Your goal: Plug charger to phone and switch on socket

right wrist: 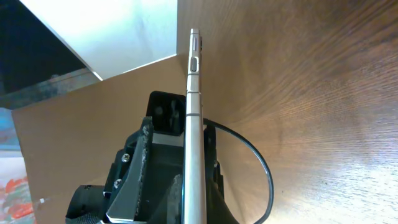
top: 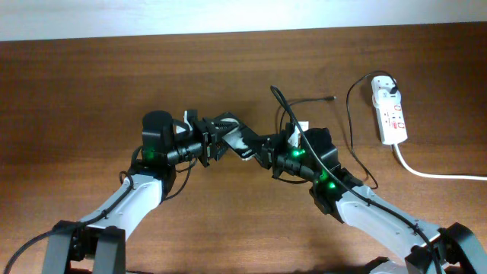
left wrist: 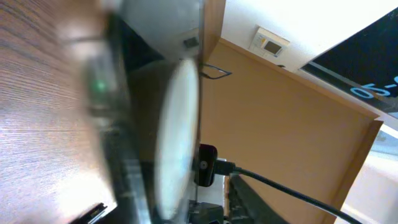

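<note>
table (top: 76, 91) grained wood; phone (right wrist: 194, 124) edge smooth silvery metal; socket (top: 389, 114) glossy white plastic

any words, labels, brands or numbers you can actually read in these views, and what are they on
No text reads clearly in any view.
socket: red and dark marks on its face, too small to read.
dark panel, left wrist view: pale blue strokes, cut off and blurred, unreadable.
wall box: small display, too small to read.
phone: seen edge-on, no lettering shows.
</note>
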Controlling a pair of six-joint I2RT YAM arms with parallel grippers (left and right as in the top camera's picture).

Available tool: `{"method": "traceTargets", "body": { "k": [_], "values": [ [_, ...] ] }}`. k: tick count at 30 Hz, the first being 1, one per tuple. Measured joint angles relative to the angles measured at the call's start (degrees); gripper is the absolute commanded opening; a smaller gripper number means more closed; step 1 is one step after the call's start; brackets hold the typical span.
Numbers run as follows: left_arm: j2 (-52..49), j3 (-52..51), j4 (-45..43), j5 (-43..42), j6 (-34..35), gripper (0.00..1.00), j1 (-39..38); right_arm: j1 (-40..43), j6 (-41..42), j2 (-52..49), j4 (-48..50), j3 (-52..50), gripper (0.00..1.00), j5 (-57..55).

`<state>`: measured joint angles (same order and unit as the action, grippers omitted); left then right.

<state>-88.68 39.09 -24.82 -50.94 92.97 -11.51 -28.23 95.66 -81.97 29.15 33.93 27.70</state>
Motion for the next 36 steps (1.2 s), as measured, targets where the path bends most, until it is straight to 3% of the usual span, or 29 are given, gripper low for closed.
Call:
{"method": "traceTargets", "body": {
  "k": [13,17,18,26,30,31,32,34,36],
  "values": [
    [-0.07,-0.02,0.28,0.09,0.13,0.15,0.0,0.02,5.42,0.0,0.44,0.37,0.04,0.76],
    [-0.07,-0.02,0.33,0.13,0.31,0.04,0.0,0.02,6.14,0.0,0.68,0.37,0.05,0.87],
    [-0.07,-0.09,0.2,0.13,0.26,0.0,0.0,0.07,6.86,0.02,0.7,0.42,0.12,0.9],
    [-0.07,-0.09,2.36,2.34,-0.85,0.01,0.17,-0.55,6.25,0.02,0.57,0.42,0.43,6.54],
    [-0.07,-0.02,9.64,6.1,-7.08,0.03,3.63,-0.66,5.92,0.04,-0.79,0.42,0.55,7.28],
    [-0.07,-0.04,11.19,7.19,-9.01,0.03,5.03,-0.66,5.75,0.04,-1.55,0.44,0.59,7.34],
    [-0.07,-0.04,13.25,8.17,-11.17,0.02,6.86,-0.66,4.92,0.04,-2.54,0.44,0.7,7.32],
    [-0.07,-0.04,16.74,9.14,-14.21,0.0,11.17,-0.68,0.22,0.04,-4.63,0.44,0.7,6.03],
    [-0.09,-0.04,18.36,7.23,-15.67,0.02,13.75,-0.7,-11.3,0.04,-6.62,0.46,0.7,2.19]
  ]
}}
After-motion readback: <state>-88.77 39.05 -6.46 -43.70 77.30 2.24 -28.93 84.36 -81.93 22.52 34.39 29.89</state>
